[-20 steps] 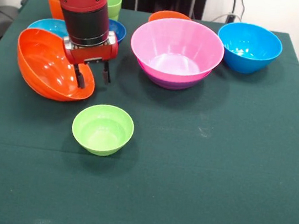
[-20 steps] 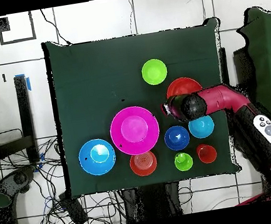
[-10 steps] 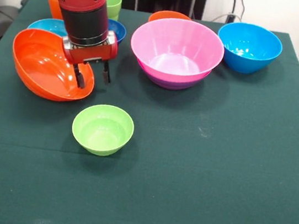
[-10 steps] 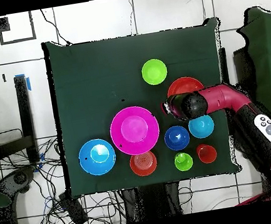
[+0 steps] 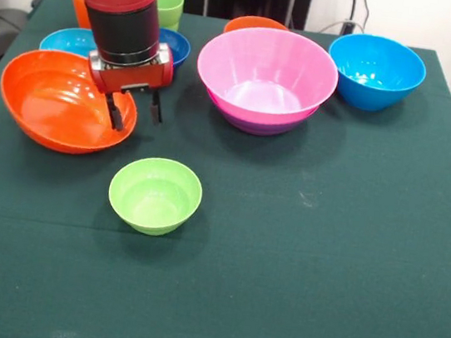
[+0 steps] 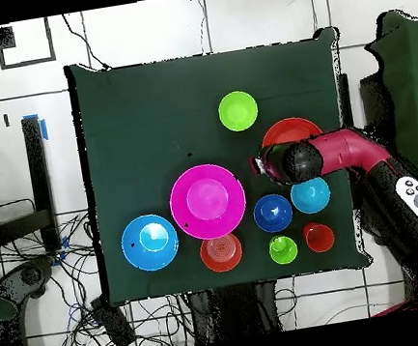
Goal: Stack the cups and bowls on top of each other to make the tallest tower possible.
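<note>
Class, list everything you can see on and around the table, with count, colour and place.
Front view places.
pink bowl: 1, pink, centre back, nested in the purple bowl
purple bowl: 1, purple, under the pink
big blue bowl: 1, blue, back right
wide orange bowl: 1, orange, left edge
small bowls: 4; lime-green in front, orange behind the pink, light-blue and dark-blue back left
cups: 2; orange, lime-green, back left
table: 1, dark green cloth
arm: 1, red and black
hand: 1, open, astride the wide orange bowl's rim
</note>
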